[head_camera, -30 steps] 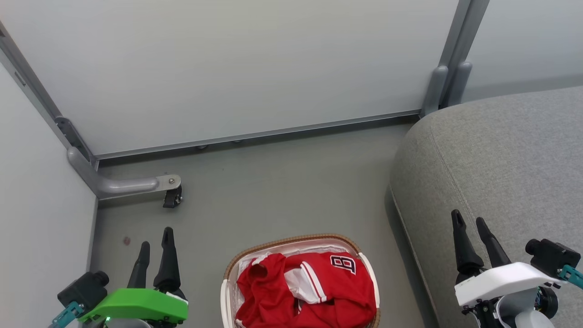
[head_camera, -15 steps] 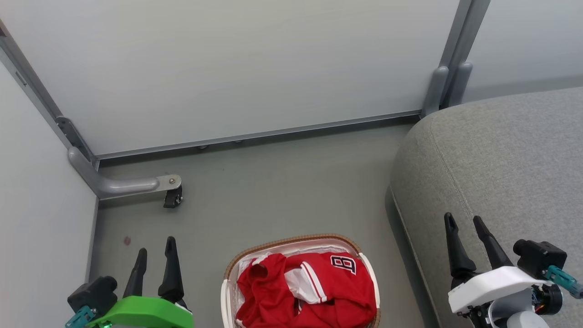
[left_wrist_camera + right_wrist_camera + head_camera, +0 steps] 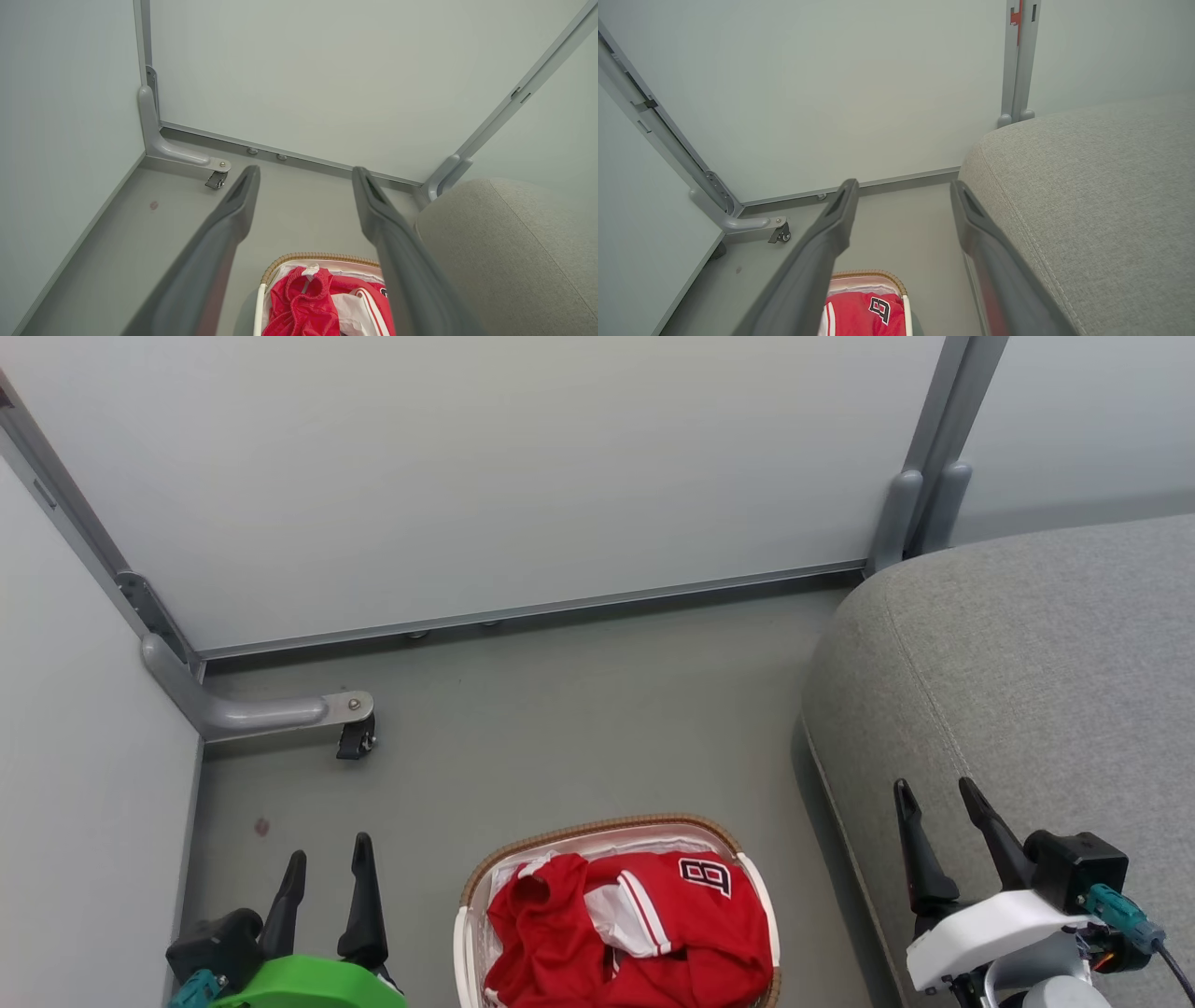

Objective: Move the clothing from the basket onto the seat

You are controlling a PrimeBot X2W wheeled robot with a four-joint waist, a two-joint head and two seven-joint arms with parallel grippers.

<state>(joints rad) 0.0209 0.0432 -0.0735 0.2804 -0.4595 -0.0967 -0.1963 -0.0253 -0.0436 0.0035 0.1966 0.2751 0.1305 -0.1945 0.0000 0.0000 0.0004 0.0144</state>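
The red sports clothing with white trim (image 3: 625,933) is lying crumpled inside the small oval white plastic basket with brown woven rim (image 3: 597,827), just beside the large grey woven-fabric seat (image 3: 1027,663). The left gripper (image 3: 330,847) is hovering left of the basket and the right gripper (image 3: 934,784) over the seat's edge. Both are holding their fingers apart, gripping nothing.

Left pincer (image 3: 330,847) and right pincer (image 3: 934,784) have drifted inward.

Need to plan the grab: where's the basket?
Head view, bottom centre: the basket sits on the floor between the left gripper and right gripper, left of the sofa.
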